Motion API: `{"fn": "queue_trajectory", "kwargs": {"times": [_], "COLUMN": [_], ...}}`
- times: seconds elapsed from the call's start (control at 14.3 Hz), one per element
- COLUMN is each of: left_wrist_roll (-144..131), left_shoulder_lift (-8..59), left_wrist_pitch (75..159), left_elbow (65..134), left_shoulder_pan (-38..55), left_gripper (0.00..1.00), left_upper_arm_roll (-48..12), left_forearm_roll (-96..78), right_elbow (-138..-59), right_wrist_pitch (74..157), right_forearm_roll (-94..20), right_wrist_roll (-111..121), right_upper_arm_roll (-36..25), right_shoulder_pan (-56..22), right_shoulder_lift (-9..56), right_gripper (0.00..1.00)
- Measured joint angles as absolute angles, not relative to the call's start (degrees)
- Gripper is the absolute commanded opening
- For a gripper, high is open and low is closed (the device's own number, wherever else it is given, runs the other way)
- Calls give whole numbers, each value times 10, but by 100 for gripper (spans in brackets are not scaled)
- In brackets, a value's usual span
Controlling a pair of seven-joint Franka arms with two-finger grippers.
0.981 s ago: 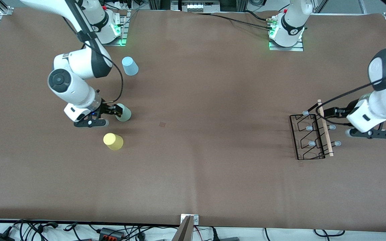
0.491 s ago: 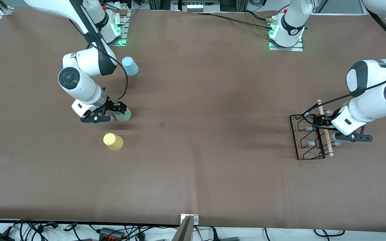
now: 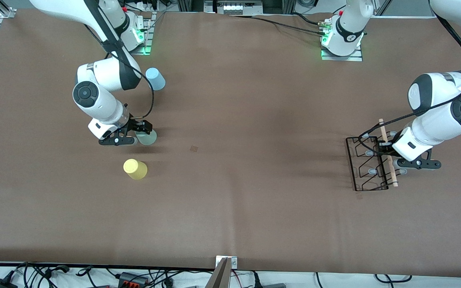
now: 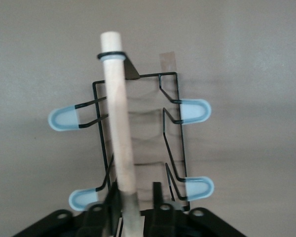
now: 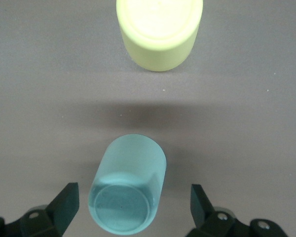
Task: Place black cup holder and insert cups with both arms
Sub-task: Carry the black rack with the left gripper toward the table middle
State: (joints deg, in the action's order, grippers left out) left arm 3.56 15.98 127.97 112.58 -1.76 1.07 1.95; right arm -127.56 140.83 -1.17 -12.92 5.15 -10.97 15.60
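The left gripper (image 4: pixel 130 210) is sitting low over the black cup holder (image 3: pixel 368 164) at the left arm's end of the worktop (image 3: pixel 254 208), its jaws pinching the light wooden rod handle (image 4: pixel 117 113) near one end; in the left wrist view the rod is running straight out from between the jaws, with the blue-tipped prongs (image 4: pixel 193 109) sticking out to either side. Grabbing the handle looks like the sensible way to carry the thin wire rack, which is standing upright on the worktop, not yet lifted. At the right arm's end, the right gripper (image 5: pixel 133 210) is hanging with its jaws spread wide on either side of the mint green cup (image 5: pixel 128 195), which is standing upside down between them, untouched as far as I can tell, probably lined up for a grasp. The yellow cup (image 5: pixel 159 32) is standing well out ahead of those jaws, and the light blue cup (image 3: pixel 155 79) is standing apart, nearer the right arm's base.
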Motion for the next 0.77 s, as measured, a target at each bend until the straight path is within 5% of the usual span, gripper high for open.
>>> {"fn": "queue_trajectory", "kwargs": {"times": [0.42, 0.77], "left_wrist_roll": [34, 12], "left_shoulder_lift": [160, 155], "left_wrist_pitch": [1247, 1057], "left_elbow": [1113, 1016], "left_shoulder_pan": [-15, 11], "left_gripper": [3, 2], "left_upper_arm_roll": [7, -63], "left_forearm_roll": [20, 16], "right_elbow": [-1277, -1280], "right_wrist_pitch": [1421, 1429], "right_forearm_roll": [-12, -12], "right_wrist_roll": [-130, -130], "right_upper_arm_roll": [52, 52], "right_shoulder_pan": [-120, -121], "right_shoulder_lift": [171, 181], "right_gripper": [100, 100]}}
